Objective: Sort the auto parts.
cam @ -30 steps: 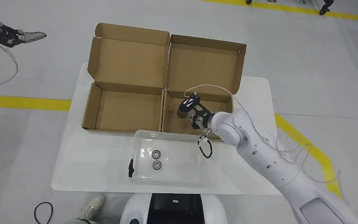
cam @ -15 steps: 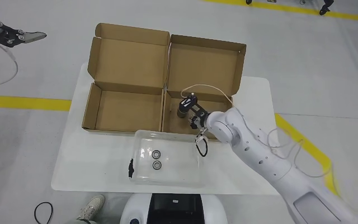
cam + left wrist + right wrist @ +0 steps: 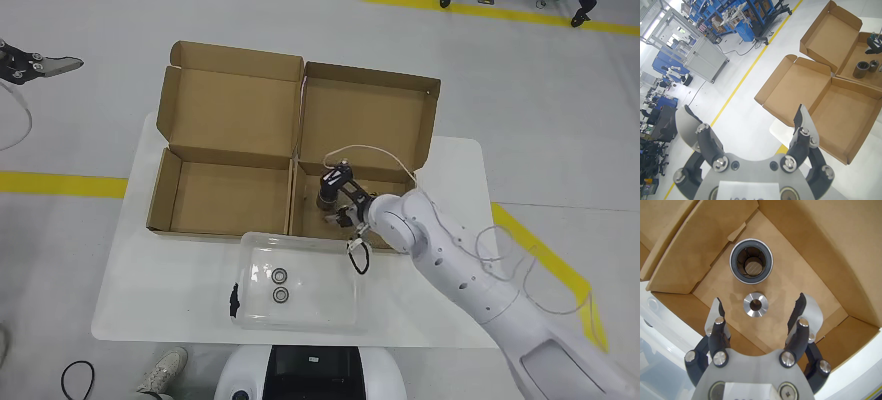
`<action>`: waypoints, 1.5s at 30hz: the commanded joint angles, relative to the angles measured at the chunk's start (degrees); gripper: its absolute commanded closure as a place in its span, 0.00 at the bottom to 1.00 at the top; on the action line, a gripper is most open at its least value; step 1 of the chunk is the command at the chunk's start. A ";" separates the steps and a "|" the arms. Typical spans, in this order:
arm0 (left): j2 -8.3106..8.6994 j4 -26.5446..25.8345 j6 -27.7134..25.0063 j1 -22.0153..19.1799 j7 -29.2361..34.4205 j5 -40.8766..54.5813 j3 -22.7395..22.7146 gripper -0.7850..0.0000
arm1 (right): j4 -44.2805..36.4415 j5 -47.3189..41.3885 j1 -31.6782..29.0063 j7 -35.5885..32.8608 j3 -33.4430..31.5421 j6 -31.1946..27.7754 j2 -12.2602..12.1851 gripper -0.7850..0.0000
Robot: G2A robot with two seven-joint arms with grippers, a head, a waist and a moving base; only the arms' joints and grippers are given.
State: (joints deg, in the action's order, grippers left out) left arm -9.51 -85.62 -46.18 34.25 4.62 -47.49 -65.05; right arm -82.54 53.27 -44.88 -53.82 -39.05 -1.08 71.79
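Observation:
Two metal parts stand in the right cardboard box (image 3: 810,262): a large dark sleeve bearing (image 3: 751,261) and a small silver bushing (image 3: 755,304). My right gripper (image 3: 759,299) hangs open just above the bushing, one finger on each side, touching nothing. From above, the right gripper (image 3: 335,195) is over the box's near left corner. My left gripper (image 3: 742,109) is open and holds nothing, off the table at the far left (image 3: 40,66). A clear tray (image 3: 245,240) at the table's front holds two ring bearings (image 3: 282,273), and a small black part (image 3: 233,300) is at the outside of its left edge.
The left cardboard box (image 3: 215,195) has nothing in it, and both boxes' lids stand open at the back. The white table (image 3: 130,290) has bare room at its left and right ends. A cable (image 3: 358,262) loops from the right wrist over the tray's corner.
The right arm has shifted slightly left and toward the back over the right box. The left arm has not moved.

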 commanded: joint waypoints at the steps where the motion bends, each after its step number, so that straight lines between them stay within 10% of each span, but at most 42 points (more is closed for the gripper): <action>1: 0.00 0.00 0.00 0.00 0.00 0.00 0.00 0.00 | -2.28 0.92 -0.83 -0.68 -1.11 0.23 -0.40 0.00; 21: 0.00 0.00 0.00 0.00 0.00 0.00 0.00 0.00 | -36.77 9.23 -17.30 -0.28 -12.65 -11.70 -5.35 0.00; 45: 0.00 0.00 0.00 0.00 0.00 0.00 0.00 0.00 | -32.66 1.75 -9.00 -4.38 -3.90 -15.51 -2.65 0.00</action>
State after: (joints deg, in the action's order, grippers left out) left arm -9.51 -85.62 -46.18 34.25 4.62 -47.49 -65.05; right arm -115.18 55.02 -53.86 -58.17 -42.93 -16.57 69.14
